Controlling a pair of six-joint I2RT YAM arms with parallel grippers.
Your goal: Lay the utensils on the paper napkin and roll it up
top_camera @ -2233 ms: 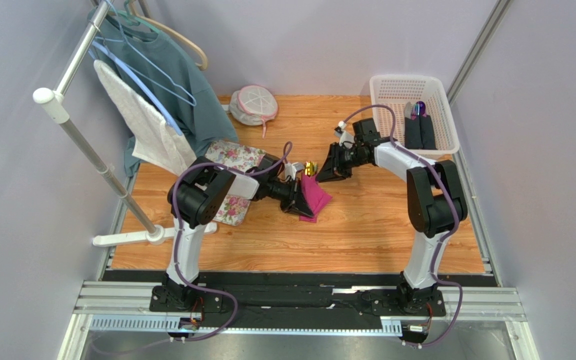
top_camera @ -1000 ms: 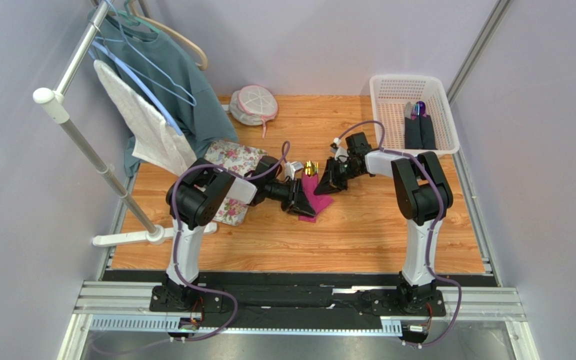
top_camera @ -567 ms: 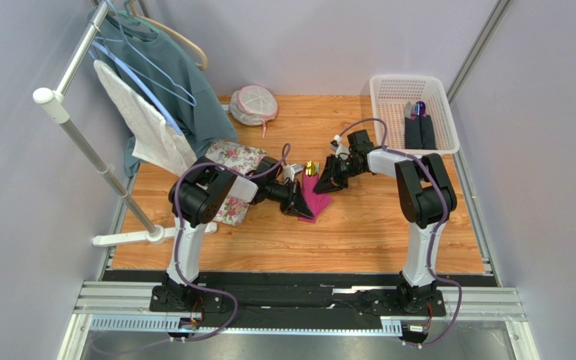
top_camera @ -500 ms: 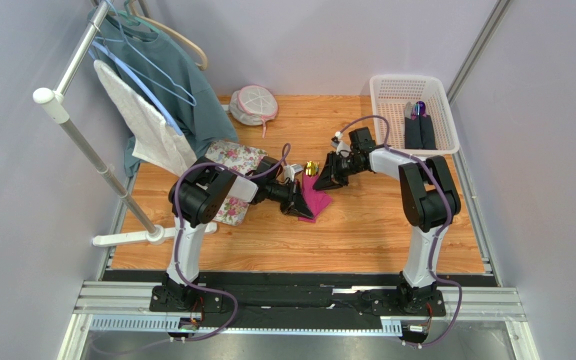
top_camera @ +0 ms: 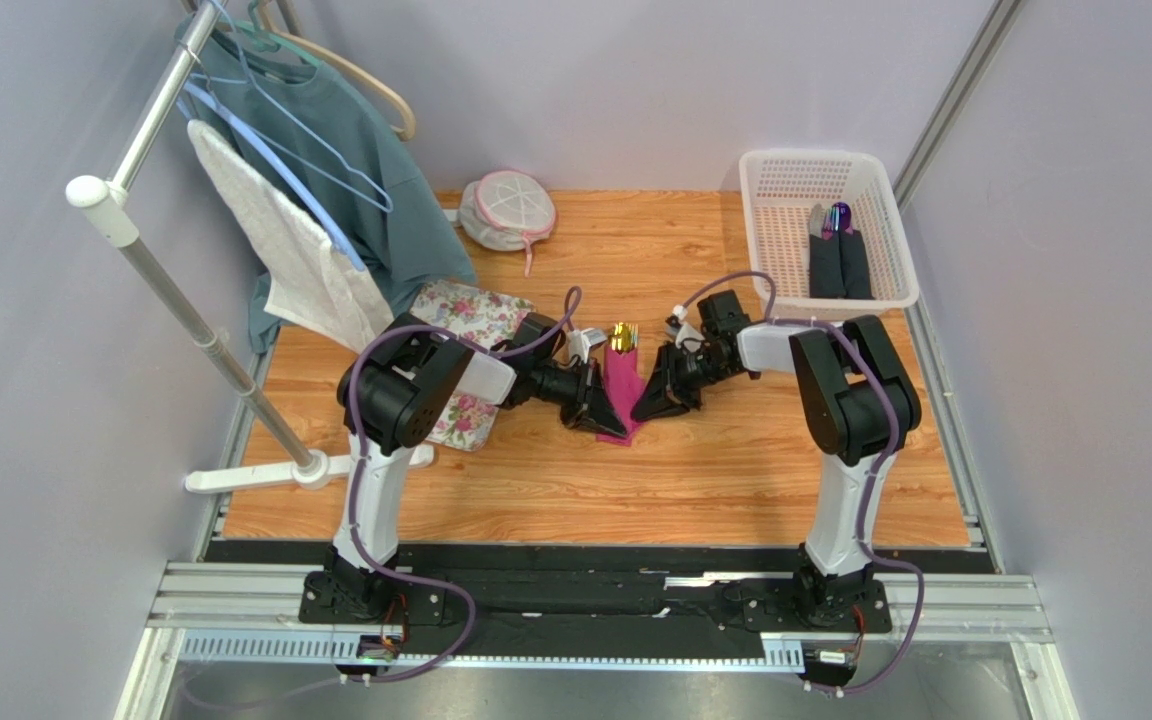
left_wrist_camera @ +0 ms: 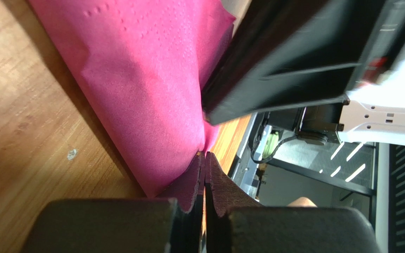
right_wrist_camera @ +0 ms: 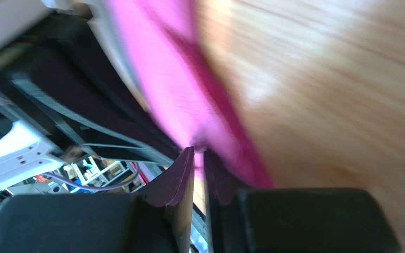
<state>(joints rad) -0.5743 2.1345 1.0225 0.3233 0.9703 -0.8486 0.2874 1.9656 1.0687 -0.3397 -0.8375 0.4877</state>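
Observation:
The magenta paper napkin (top_camera: 624, 390) lies on the wooden table as a narrow folded strip between my two grippers. The gold utensils (top_camera: 621, 336) stick out of its far end; only their shiny tips show. My left gripper (top_camera: 603, 417) is shut on the napkin's near end; in the left wrist view its tips (left_wrist_camera: 204, 154) pinch the pink paper (left_wrist_camera: 146, 89). My right gripper (top_camera: 642, 408) is shut on the napkin's right side; the right wrist view is blurred, with pink paper (right_wrist_camera: 189, 100) at the gripper tips (right_wrist_camera: 198, 151).
A floral cloth (top_camera: 465, 321) lies left of the napkin, under the left arm. A white basket (top_camera: 778, 225) at the back right holds dark items with a purple tip (top_camera: 836, 219). A clothes rack (top_camera: 162, 285) with a teal shirt and a white towel stands at the left. A round pouch (top_camera: 507, 207) sits at the back.
My right gripper has come from the napkin's far right end down to its near right side. The napkin now looks narrower. My left gripper has stayed put.

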